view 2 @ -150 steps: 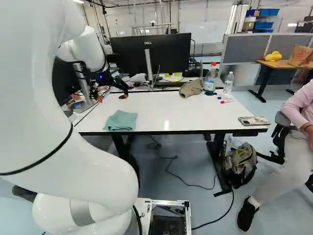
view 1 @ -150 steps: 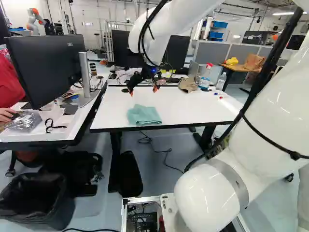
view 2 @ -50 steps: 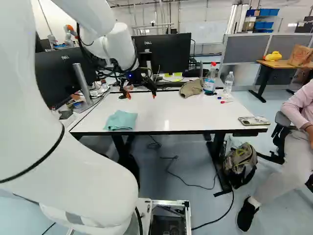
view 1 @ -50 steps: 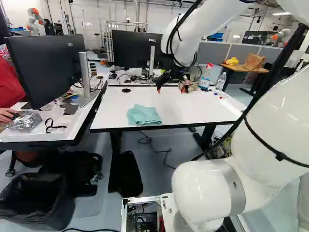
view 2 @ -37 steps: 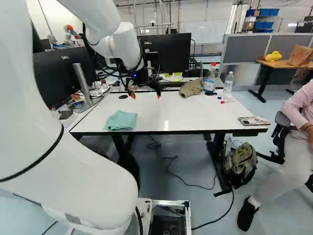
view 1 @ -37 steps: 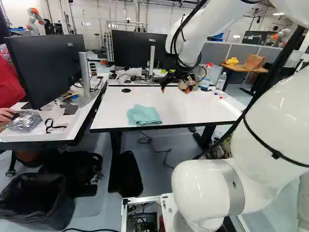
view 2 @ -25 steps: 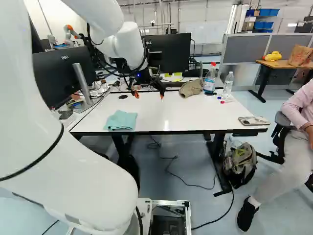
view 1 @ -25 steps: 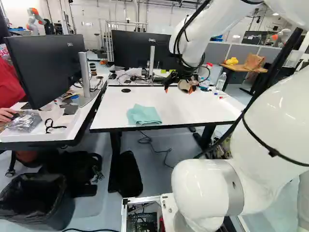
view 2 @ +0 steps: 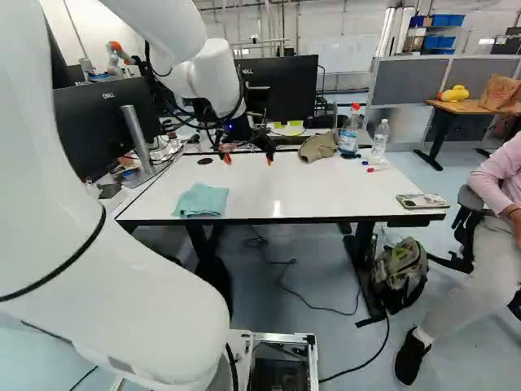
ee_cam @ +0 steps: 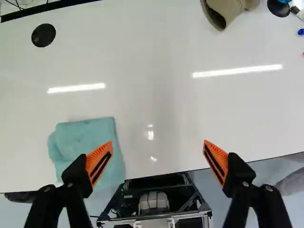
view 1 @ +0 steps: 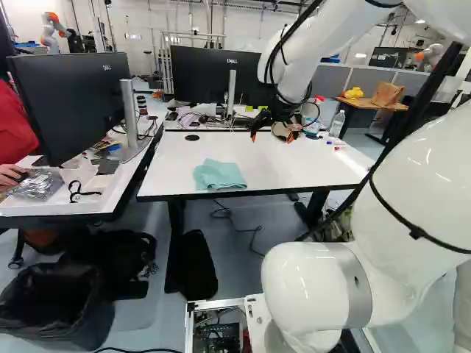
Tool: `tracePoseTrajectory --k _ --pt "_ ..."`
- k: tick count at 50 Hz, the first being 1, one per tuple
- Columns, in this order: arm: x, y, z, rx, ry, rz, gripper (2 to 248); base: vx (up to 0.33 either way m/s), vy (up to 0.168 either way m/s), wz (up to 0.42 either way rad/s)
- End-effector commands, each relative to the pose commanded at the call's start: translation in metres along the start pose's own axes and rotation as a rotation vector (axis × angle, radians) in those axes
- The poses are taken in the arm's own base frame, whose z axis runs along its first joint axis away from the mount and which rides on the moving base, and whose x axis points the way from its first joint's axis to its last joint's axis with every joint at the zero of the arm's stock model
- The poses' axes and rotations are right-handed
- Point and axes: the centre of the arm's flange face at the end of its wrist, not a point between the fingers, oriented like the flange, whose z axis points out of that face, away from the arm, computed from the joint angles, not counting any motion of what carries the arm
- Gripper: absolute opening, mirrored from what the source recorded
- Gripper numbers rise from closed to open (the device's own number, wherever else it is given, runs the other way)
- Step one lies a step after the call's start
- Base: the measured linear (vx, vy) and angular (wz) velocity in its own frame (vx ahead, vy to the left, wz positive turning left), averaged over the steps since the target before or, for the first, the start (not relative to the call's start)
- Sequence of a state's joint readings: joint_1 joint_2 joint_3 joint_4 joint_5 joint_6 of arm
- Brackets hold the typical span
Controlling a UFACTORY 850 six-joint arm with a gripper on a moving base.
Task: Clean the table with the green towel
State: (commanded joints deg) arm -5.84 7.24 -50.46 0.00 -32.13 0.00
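"At the foot of both base views, what stands nearest?"

"The arm's joint (view 1: 316, 294), white and rounded. In the left base view, the bin (view 1: 94, 327) sits on the floor to its left."

"And past that?"

"The table (view 2: 309, 191), white, with the backpack (view 2: 400, 273) on the floor by a leg at its right in the right base view."

"Where's the towel?"

"On the table by the near edge, green, flat with a few folds, left of the middle in the right base view. The phone (view 2: 422, 200) lies well apart from it, near the table's right end."

"What about the gripper (view 2: 248, 160)?"

"Over the table, farther out than the towel (view 2: 201, 200). Seen from the wrist, the gripper (ee_cam: 158, 146) has its two orange-padded fingers spread wide, with nothing held. One finger overlaps the towel in that view; the towel itself lies on the table."

"What's at the far side?"

"The black disc (view 1: 192, 137), flat on the top, then the cap (view 2: 317, 147). Markers (view 2: 377, 169) lie beyond the cap to the right, near the red-topped bottle (view 2: 348, 134) and the clear bottle (view 2: 380, 137)."

"Behind those?"

"A monitor (view 2: 285, 85). Farther right, a wooden table (view 2: 468, 107) bears a paper bag (view 2: 500, 94). Another robot (view 1: 51, 35) stands at the far left in the left base view."
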Motion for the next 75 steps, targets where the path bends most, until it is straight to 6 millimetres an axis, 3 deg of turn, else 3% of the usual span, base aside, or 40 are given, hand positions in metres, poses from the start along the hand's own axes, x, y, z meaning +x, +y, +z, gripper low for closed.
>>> tracePoseTrajectory --k 40,75 --pt "-0.024 -0.006 0.027 0.007 0.109 -0.012 247 0.000 0.000 0.000" --pt "-0.069 -0.015 0.064 0.021 0.286 -0.031 247 0.000 0.000 0.000"
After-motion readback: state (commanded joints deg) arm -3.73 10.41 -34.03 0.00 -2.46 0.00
